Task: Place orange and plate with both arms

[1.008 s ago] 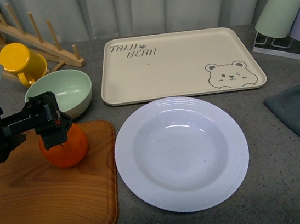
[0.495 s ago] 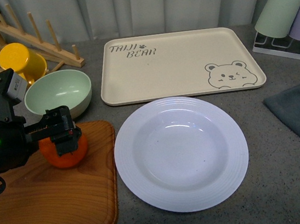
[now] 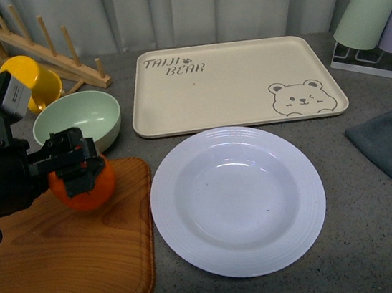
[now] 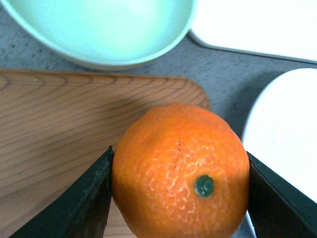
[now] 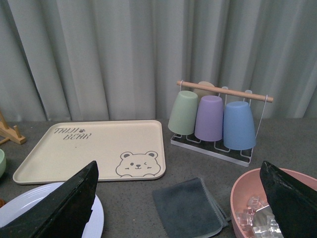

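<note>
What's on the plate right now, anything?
Empty: the plate shows only a bare white basin; the orange is over the wooden board, held in the left gripper.

Backdrop is just a pale grey pleated curtain hanging the whole way across, and everything sits on a dark grey speckled surface, kinda stone-looking. Lighting's soft and even.
</note>
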{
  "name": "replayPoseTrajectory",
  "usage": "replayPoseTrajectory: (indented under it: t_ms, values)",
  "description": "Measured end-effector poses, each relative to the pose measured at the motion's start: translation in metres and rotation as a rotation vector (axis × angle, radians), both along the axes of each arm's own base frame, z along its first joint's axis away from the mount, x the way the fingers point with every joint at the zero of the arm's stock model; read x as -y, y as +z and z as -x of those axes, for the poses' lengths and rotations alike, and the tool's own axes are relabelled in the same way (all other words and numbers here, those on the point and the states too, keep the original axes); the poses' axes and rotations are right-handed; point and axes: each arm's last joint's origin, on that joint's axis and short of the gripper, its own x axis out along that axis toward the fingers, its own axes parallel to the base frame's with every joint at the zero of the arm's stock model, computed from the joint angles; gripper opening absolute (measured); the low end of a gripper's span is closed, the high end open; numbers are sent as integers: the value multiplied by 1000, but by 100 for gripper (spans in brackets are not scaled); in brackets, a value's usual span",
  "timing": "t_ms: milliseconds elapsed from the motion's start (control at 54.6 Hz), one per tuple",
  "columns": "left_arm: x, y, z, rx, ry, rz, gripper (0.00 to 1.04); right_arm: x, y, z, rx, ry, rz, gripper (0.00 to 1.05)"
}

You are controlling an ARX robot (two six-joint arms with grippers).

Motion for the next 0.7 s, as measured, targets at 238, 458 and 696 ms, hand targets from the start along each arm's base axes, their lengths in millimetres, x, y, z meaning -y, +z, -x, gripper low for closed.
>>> replayPoseTrajectory:
  t_ms: [238, 458, 696]
  values:
    - [42, 15, 7, 47, -76, 36, 67, 0, 0, 0, 0, 0, 0, 96]
    - [82, 8, 9, 15, -143, 41, 67, 0, 0, 0, 0, 0, 0, 96]
    - [110, -1, 5, -17, -182, 48, 66, 0, 0, 0, 0, 0, 0, 96]
